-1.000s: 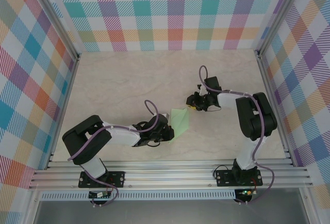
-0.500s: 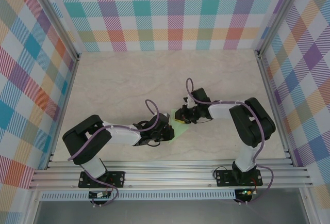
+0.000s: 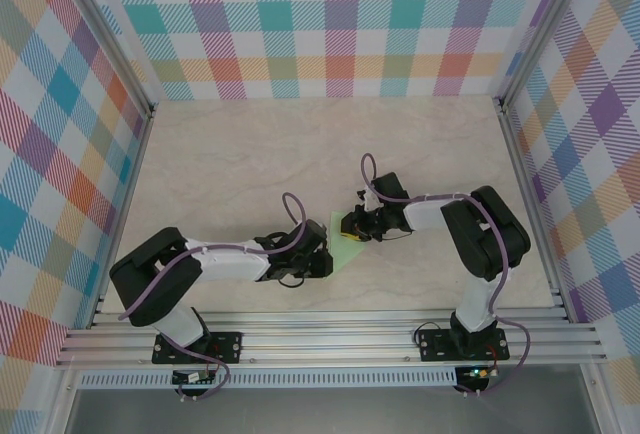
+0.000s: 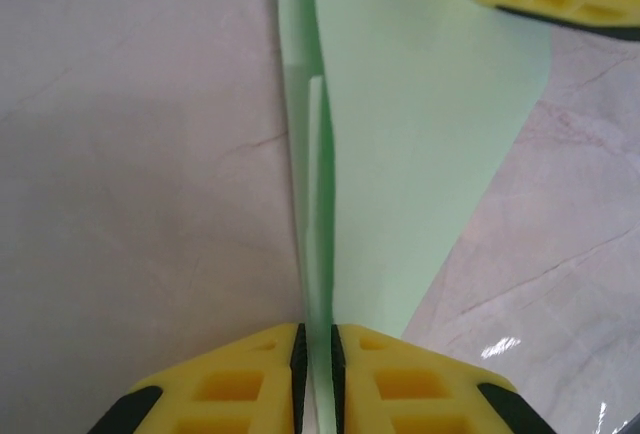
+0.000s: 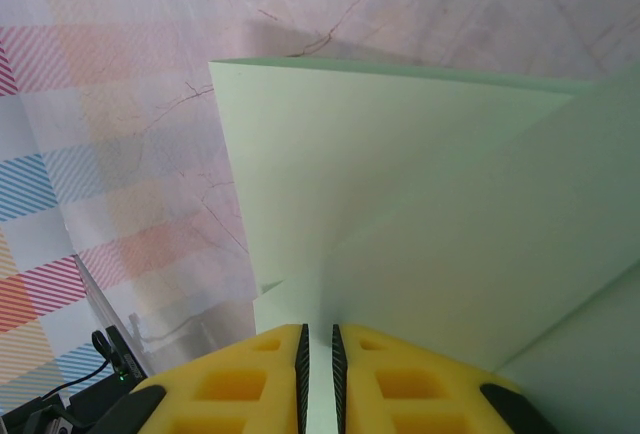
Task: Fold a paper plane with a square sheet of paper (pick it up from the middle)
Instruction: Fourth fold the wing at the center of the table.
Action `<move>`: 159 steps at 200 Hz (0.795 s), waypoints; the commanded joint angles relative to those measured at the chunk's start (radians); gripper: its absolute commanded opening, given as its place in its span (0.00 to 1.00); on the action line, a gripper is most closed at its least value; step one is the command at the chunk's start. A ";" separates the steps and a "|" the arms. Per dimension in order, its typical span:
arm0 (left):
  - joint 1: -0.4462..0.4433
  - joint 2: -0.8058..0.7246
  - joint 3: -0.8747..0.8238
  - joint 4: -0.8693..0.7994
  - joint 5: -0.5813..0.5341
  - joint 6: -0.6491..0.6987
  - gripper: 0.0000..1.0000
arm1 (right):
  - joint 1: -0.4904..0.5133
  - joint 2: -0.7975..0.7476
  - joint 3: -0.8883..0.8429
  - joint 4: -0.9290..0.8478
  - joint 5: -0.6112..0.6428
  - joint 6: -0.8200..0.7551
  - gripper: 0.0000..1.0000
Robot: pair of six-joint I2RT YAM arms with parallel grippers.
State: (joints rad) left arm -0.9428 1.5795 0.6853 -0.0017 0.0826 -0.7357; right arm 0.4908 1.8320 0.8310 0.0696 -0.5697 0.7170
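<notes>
Left gripper point(image 4: 318, 339) first: its yellow pads are drawn almost together, and a thin edge of the sheet of paper point(image 4: 420, 134) runs straight into the slot between them, so that reads as a pinch on the fold line. Right gripper point(image 5: 318, 339) is doing the same from the far side, jaws nearly closed with pale green paper slipping down between its pads.

From above, the paper sits near the middle of the table point(image 3: 230, 164), slightly toward the near edge, caught between the two wrists that meet over it. It is no flat square now. It is a creased, pointed shape, with one long ridge leading away from the left pads and a broad flap fanning off to the side, low over the marble-pattern top.

My read is that the task is mid-fold. The centre crease is in and both arms are holding along it, but the narrow dart is not there yet.

The next move probably wants one hand to hold as the anchor while the other lets go and lays a wing over. The risk is that thin paper slides or buckles if both pinches loosen together, so the releases should be staggered.
</notes>
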 commanded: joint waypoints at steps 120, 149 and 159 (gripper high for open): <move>0.004 -0.132 0.006 0.000 0.063 0.033 0.20 | 0.002 0.071 -0.012 -0.062 0.079 -0.034 0.18; 0.004 -0.045 0.023 0.062 0.168 0.038 0.19 | 0.002 0.076 -0.008 -0.066 0.079 -0.036 0.18; 0.004 -0.024 0.024 0.078 0.179 0.037 0.19 | 0.002 0.079 -0.007 -0.066 0.079 -0.035 0.18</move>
State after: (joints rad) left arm -0.9417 1.5009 0.6876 0.0223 0.1875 -0.7132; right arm 0.4908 1.8389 0.8375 0.0666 -0.5789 0.7124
